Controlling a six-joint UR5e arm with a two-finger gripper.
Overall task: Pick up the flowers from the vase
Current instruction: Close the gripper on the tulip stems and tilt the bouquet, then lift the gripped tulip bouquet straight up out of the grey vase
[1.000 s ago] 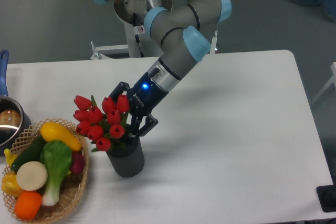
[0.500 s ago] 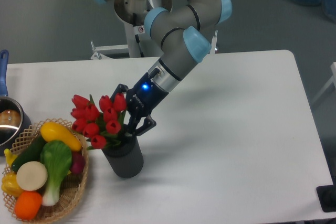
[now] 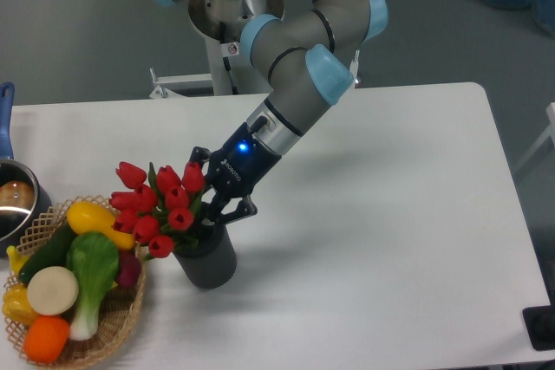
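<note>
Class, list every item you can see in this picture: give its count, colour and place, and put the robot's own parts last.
flowers: one bunch, red buds, green leaves, in the vase, leaning left
vase: one, dark grey, front left of table
table: one, white
wicker basket: one, tan, front left corner
toy vegetables: several, yellow, green, white, orange, purple, in the basket
metal pot: one, shiny, blue handle, left edge
arm: one, grey with blue caps
end effector: one, black, at the stems above the vase mouth
</note>
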